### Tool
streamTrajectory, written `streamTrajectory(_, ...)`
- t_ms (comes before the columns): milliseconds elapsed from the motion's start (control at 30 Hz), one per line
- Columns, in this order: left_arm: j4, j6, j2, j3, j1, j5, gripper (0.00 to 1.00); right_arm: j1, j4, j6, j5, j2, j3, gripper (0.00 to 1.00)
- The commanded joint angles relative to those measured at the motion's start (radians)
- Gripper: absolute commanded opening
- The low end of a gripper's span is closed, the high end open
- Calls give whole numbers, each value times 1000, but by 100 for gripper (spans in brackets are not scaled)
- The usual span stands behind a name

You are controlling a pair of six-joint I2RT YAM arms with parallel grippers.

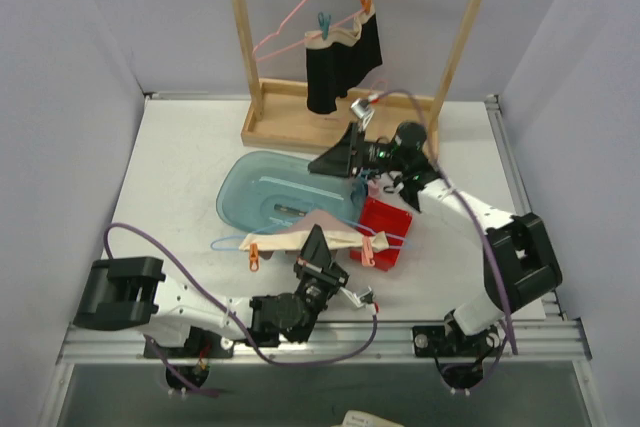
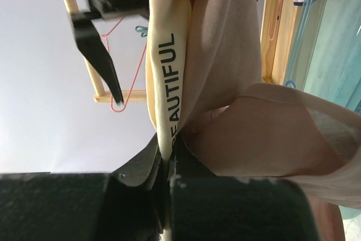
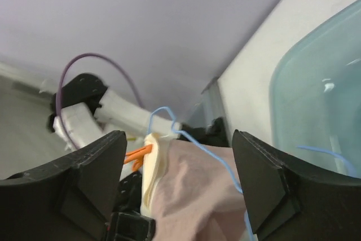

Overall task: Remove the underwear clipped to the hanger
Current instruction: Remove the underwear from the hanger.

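Note:
A pale pink underwear (image 1: 322,228) with a cream waistband (image 2: 163,60) hangs from a blue hanger (image 1: 228,243), pinned by an orange and a pink clothespin. My left gripper (image 1: 317,245) is shut on that waistband from below (image 2: 167,152). My right gripper (image 1: 336,161) hovers open above the teal basin, apart from the cloth. In its wrist view the pink underwear (image 3: 194,193), blue hanger wire (image 3: 210,154) and an orange clothespin (image 3: 135,157) show between its spread fingers (image 3: 179,139). A black underwear (image 1: 342,62) stays clipped to the pink hanger (image 1: 290,33) on the wooden rack (image 1: 245,47).
A teal basin (image 1: 258,187) lies mid-table under the right gripper. A red box (image 1: 390,233) stands under the right end of the held hanger. The rack's wooden base (image 1: 290,127) spans the back. Grey walls close the left, right and back sides.

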Motion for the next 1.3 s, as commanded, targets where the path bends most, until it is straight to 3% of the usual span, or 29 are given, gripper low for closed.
streamTrajectory(0, 17, -11, -21, 30, -4, -17, 3, -87, -770, -781, 172, -207, 153, 79)
streamTrajectory(33, 17, -9, -25, 28, -3, -17, 3, -77, -912, -878, 334, -215, 225, 80)
streamTrajectory(67, 19, -8, -28, 28, -1, -17, 3, -77, -992, -910, 350, -219, 226, 81)
streamTrajectory(133, 45, 12, -35, 24, 0, -12, 3, -77, -1005, -918, 363, -213, 205, 80)
streamTrajectory(300, 178, 132, -54, 4, 13, -23, 3, -101, -1155, -967, 583, -307, 134, 82)
streamTrajectory(433, 267, 193, -94, -7, 34, -46, 3, -132, -1177, -872, 647, -429, 38, 84)
streamTrajectory(567, 376, 272, -130, -15, 40, -70, 3, -178, -1175, -740, 787, -656, -39, 90)
streamTrajectory(667, 450, 255, -177, 68, 42, -152, 2, -186, -1172, -677, 807, -726, -61, 91)
streamTrajectory(733, 274, 61, -267, 233, 36, -237, 3, -187, -1172, -666, 830, -742, -76, 92)
streamTrajectory(800, -565, -586, -355, 360, 22, -273, 3, -187, -1171, -666, 865, -744, -82, 92)
streamTrajectory(833, -1012, -932, -379, 598, 19, -242, 3, -187, -1157, -669, 880, -742, -88, 93)
streamTrajectory(867, -1834, -1627, -355, 778, 35, -152, 2, -187, -1149, -668, 887, -741, -93, 93)
streamTrajectory(900, -2036, -1802, -326, 903, 72, 101, 3, -187, -1145, -674, 894, -739, -92, 93)
streamTrajectory(1000, -2068, -1853, -320, 1004, 192, 453, 3, -187, -1087, -703, 856, -736, -96, 93)
streamTrajectory(1067, -2072, -1885, -332, 1031, 235, 581, 3, -186, -984, -720, 734, -744, -125, 93)
streamTrajectory(1100, -2074, -1896, -334, 1047, 293, 717, 2, -186, -955, -726, 694, -744, -134, 93)
streamTrajectory(1267, -2066, -1960, -320, 1061, 372, 902, 2, -176, -829, -796, 531, -796, -177, 93)
